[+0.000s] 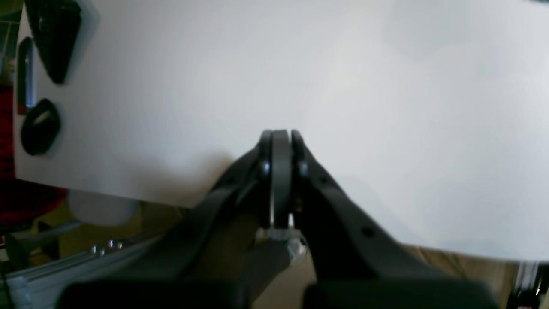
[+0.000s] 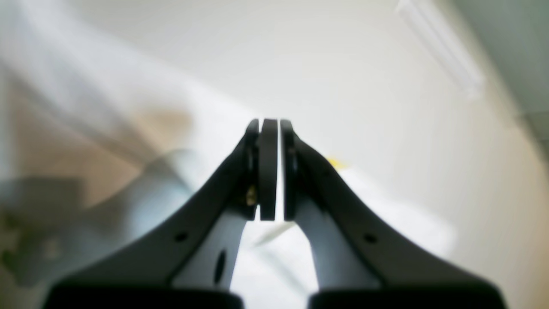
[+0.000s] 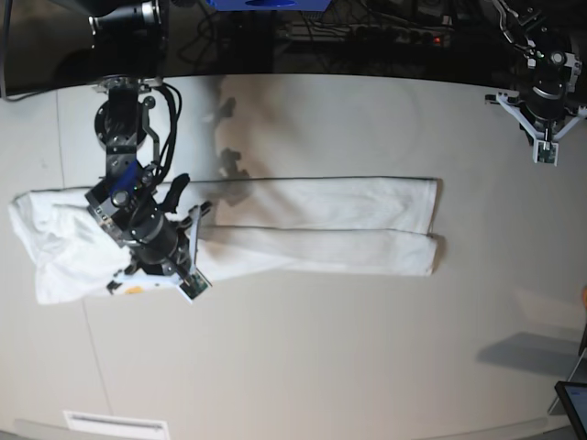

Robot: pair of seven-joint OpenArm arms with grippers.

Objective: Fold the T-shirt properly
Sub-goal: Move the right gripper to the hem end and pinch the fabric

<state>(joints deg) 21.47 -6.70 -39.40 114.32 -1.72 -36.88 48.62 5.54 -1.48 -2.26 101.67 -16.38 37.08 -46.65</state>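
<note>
The white T-shirt (image 3: pixel 312 229) lies across the table as a long folded strip, with a bunched wider part at the left (image 3: pixel 55 247). A bit of orange print (image 3: pixel 134 290) shows at its near edge. My right gripper (image 3: pixel 193 288) hangs at that near edge, tilted toward the table's front. In the blurred right wrist view its fingers (image 2: pixel 269 128) are shut, with no cloth visible between the tips and white cloth (image 2: pixel 266 257) below them. My left gripper (image 3: pixel 548 154) is at the far right, away from the shirt. In the left wrist view it (image 1: pixel 281 134) is shut on nothing over bare table.
Black objects (image 1: pixel 51 38) lie at the table's end in the left wrist view. A white strip (image 3: pixel 115 423) sits near the front edge, and a dark screen corner (image 3: pixel 573 403) at the front right. Cables and equipment (image 3: pixel 367 32) run behind the table.
</note>
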